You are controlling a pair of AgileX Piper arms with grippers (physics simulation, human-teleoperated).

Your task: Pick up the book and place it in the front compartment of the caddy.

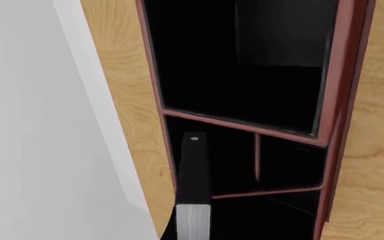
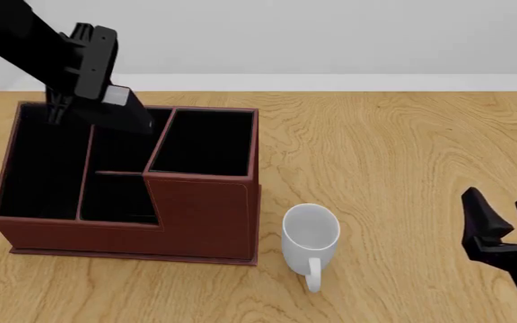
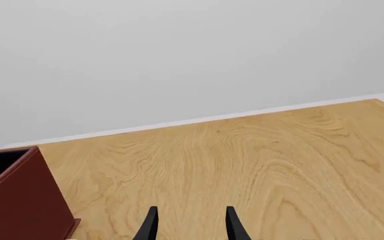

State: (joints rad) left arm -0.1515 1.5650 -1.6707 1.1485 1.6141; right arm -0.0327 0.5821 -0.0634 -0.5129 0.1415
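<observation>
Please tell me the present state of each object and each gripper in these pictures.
Book: held tilted over the caddy, not yet released.
Left gripper: shut on the book.
Right gripper: open, holding nothing.
Caddy: upright, nothing seen resting inside.
Mug: upright, empty, standing beside the caddy.

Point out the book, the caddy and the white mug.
book point(image 2: 126, 106), front view, on its black cover above the caddy.
caddy point(image 2: 207, 215), front view, on its reddish-brown near wall.
white mug point(image 2: 311, 232), front view, on its rim.
</observation>
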